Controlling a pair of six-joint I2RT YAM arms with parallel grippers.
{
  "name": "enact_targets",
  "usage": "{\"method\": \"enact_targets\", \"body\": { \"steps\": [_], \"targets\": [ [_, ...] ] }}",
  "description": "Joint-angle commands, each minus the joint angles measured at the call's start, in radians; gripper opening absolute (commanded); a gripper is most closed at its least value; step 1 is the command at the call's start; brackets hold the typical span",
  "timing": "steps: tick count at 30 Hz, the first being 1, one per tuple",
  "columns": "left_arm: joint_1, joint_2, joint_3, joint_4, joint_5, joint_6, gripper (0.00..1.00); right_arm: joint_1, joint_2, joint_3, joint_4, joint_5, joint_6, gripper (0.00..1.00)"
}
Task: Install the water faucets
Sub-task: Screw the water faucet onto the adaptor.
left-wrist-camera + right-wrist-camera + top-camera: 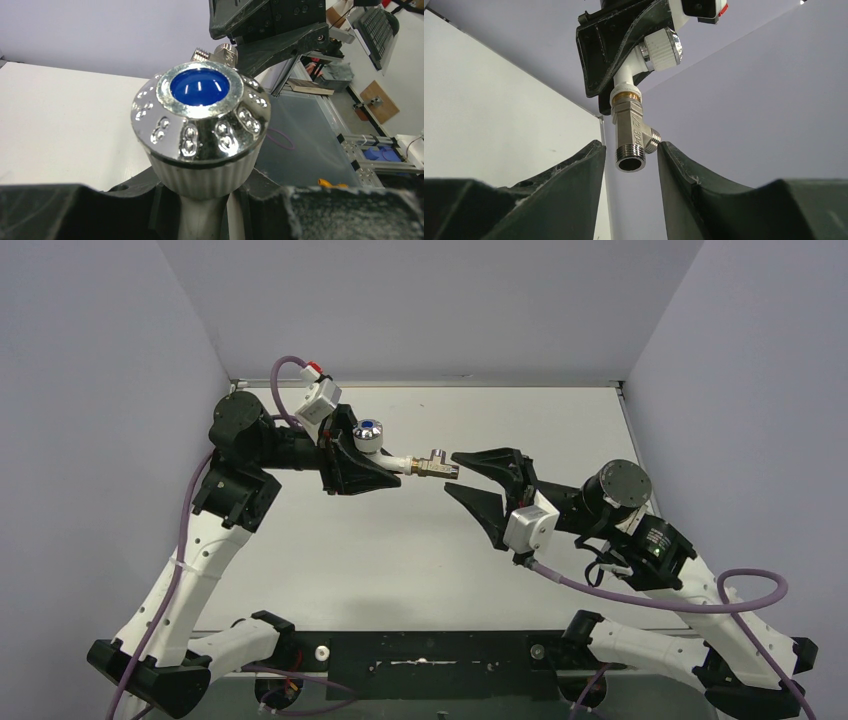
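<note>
From above, a white table (420, 570) fills the floor of a booth with 3 plain pale-grey walls (430, 300). The left gripper (372, 455) is pinched on the white faucet (395, 458), held in the air over the far half of the table, its chrome knob (368, 433) facing up. The metal fitting (435, 466) points toward the right gripper (452, 472), whose fingers are spread just beside its end. The left wrist view is filled by the knob (200, 115) with its blue centre. The fitting (216, 54) pokes out behind it, the right arm's black fingers (280, 47) lie beyond, and a cluttered room shows past the table edge. In the right wrist view the fitting (631, 137), joined to the faucet (629, 75) at a brass collar, sits between the spread fingers (574, 170) with a gap on each side, against grey wall (749, 100).
</note>
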Motion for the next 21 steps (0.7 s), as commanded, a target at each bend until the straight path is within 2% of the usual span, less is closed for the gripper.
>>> {"method": "enact_targets", "body": {
  "steps": [1,11,21],
  "targets": [
    [-0.001,-0.025,0.014,0.036,-0.006,-0.002,0.0,0.007,-0.005,-0.003,0.054,0.018,-0.024,0.43],
    [-0.001,-0.019,0.02,0.039,-0.006,0.002,0.0,0.01,0.0,-0.004,0.053,0.028,-0.03,0.39],
    [-0.001,-0.015,0.025,0.04,-0.003,-0.001,0.0,0.016,0.005,-0.004,0.045,0.04,-0.021,0.3]
  ]
}}
